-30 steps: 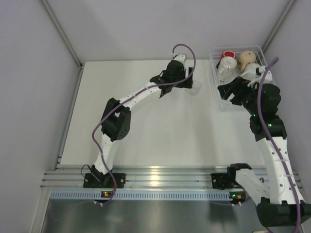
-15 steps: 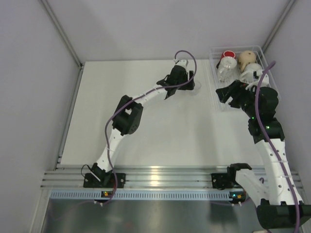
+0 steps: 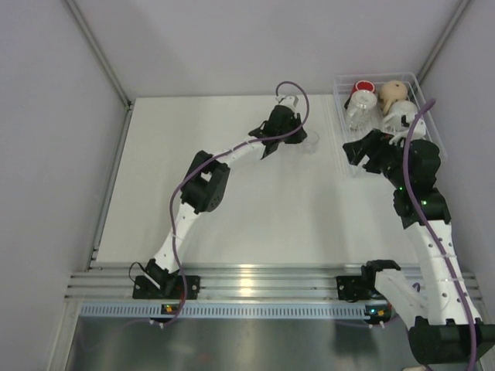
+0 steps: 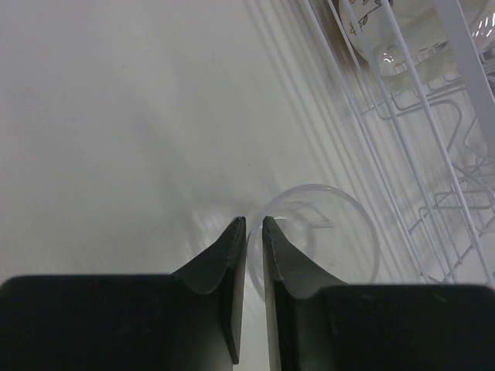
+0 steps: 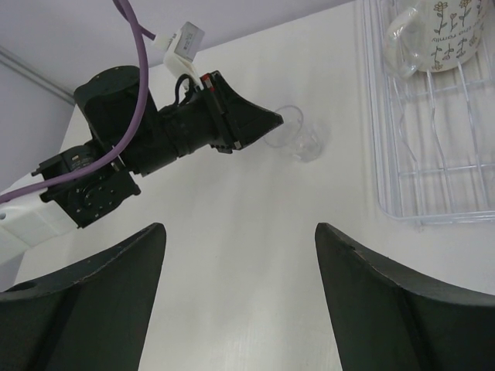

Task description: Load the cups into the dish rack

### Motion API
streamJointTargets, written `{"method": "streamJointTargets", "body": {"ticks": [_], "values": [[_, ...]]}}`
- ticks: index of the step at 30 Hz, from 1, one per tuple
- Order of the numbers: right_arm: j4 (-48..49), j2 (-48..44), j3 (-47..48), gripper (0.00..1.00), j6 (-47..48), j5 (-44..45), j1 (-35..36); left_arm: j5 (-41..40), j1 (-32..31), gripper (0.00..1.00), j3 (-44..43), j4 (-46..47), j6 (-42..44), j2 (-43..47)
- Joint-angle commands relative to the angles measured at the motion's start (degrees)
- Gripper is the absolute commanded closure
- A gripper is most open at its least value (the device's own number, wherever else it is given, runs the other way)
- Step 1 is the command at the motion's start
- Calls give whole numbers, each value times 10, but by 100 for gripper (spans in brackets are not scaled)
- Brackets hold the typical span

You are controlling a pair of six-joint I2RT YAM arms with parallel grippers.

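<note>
A clear glass tumbler stands on the white table just left of the dish rack. My left gripper is shut on the tumbler's near wall, one finger inside and one outside. From above, the left gripper and the tumbler sit near the rack's left side. The rack holds a red cup, a beige mug, a clear tumbler and a white flowered mug. My right gripper hangs open over bare table, near the rack's front left corner.
Grey walls close in the table on the left, back and right. The rack lies against the right wall at the back. An aluminium rail with both arm bases runs along the near edge.
The left gripper has moved right up to the tumbler and its jaws have closed on the glass wall. The right arm has barely moved.
</note>
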State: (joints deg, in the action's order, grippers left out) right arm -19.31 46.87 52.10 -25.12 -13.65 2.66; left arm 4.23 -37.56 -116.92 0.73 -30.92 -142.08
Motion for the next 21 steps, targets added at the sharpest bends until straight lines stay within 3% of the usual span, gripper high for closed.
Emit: {"method": "streamJointTargets", "body": {"ticks": [1, 4, 7, 12, 18, 21], "values": [[18, 1, 0, 21, 12, 6, 5, 24, 1, 83, 13, 30, -5, 29], [16, 9, -8, 21, 20, 2, 15, 42, 5, 100, 54, 30, -2, 68], [18, 11, -13, 20, 30, -18, 29, 65, 13, 100, 126, 62, -19, 131], [57, 9, -28, 19, 19, -75, 31, 140, 36, 100, 293, 246, -116, 253], [193, -19, -117, 19, -60, -205, 31, 239, 57, 100, 470, 399, -250, 388], [329, -36, -173, 19, -146, -264, 32, 281, 65, 100, 538, 537, -364, 426]]}}
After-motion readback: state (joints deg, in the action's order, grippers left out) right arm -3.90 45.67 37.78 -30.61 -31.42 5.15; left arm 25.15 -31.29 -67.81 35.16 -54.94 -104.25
